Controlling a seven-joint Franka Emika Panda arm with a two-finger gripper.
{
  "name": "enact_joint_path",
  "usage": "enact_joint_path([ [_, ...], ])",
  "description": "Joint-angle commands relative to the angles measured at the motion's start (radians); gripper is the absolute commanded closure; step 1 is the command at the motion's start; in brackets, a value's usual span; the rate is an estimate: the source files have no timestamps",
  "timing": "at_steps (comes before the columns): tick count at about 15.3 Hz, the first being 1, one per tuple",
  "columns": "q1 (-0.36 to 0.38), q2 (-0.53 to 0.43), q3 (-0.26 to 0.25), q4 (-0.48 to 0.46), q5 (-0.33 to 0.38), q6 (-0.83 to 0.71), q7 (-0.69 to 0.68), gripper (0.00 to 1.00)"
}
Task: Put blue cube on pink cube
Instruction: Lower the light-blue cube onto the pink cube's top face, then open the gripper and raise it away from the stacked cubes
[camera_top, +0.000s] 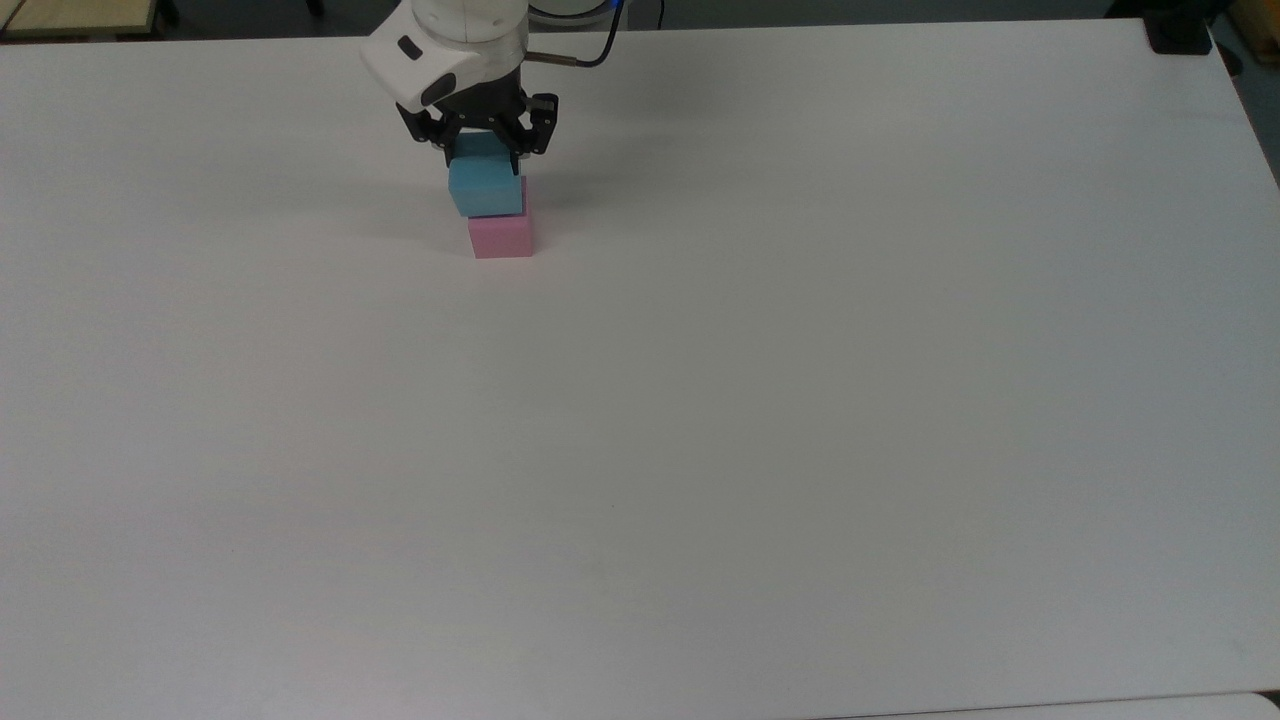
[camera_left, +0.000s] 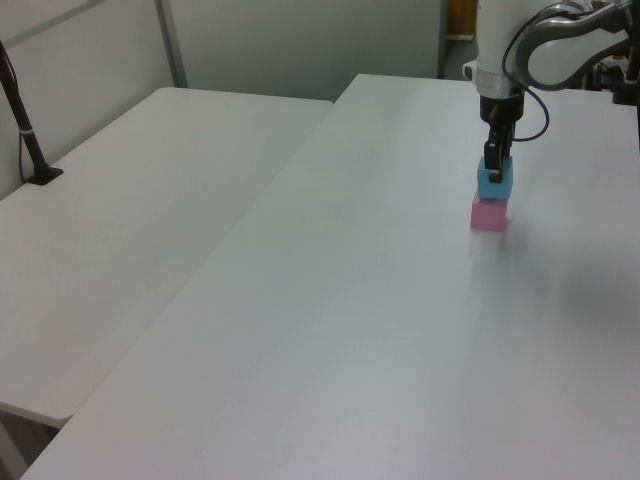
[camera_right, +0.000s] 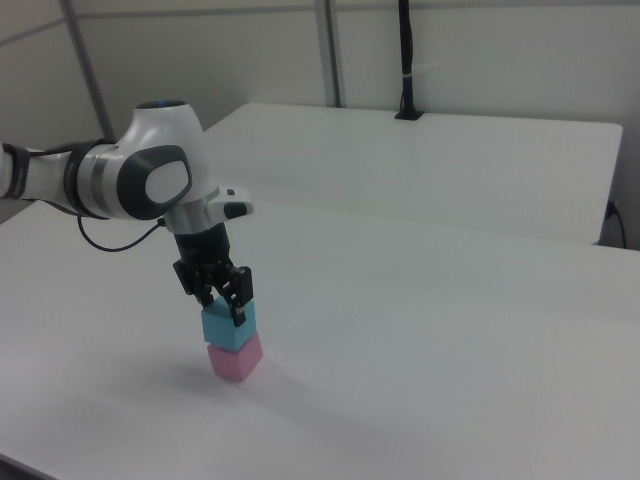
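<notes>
Top view: the blue cube (camera_top: 486, 188) sits on the pink cube (camera_top: 501, 236) near the far edge of the white surface (camera_top: 760, 400), toward the top view's left. The blue one is shifted a little to the top view's left of the pink one, so the two are not squarely lined up. The claw (camera_top: 484, 150) comes straight down from the white arm (camera_top: 455, 45) and its dark fingers (camera_top: 519, 160) are closed against the upper part of the blue cube, one on each side, gripping it

In the left view the stack stands at the far right of the surface, with the blue cube (camera_left: 494, 181) resting on the pink cube (camera_left: 489, 213) and the claw (camera_left: 493, 165) pinching the blue cube from above. A second white table (camera_left: 150, 200) lies to the left view's left, with a black post (camera_left: 22, 120) standing partway along its outer edge

In the right view the blue cube (camera_right: 228, 324) lies flat on the pink cube (camera_right: 236, 357), their faces touching, and the claw (camera_right: 224, 300) grips the top half of the blue cube. The arm (camera_right: 140, 180) reaches in from the right view's left. A black cable (camera_top: 590, 45) trails from the wrist in the top view
</notes>
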Motion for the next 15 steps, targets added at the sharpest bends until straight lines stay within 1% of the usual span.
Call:
enact_joint_path([
  [1, 0.006, -0.002, 0.0, -0.02, -0.025, 0.032, 0.01, 0.0],
  [8, 0.006, -0.001, 0.0, -0.014, -0.025, 0.031, 0.01, 0.0],
  [10, -0.001, -0.004, 0.0, 0.014, -0.025, 0.014, 0.015, 0.0],
  [12, -0.007, -0.007, -0.001, 0.078, -0.021, -0.048, 0.039, 0.0],
  [13, -0.007, 0.001, -0.001, 0.131, -0.013, -0.097, 0.052, 0.0],
  [15, -0.012, 0.022, -0.004, 0.248, -0.009, -0.193, 0.119, 0.0],
])
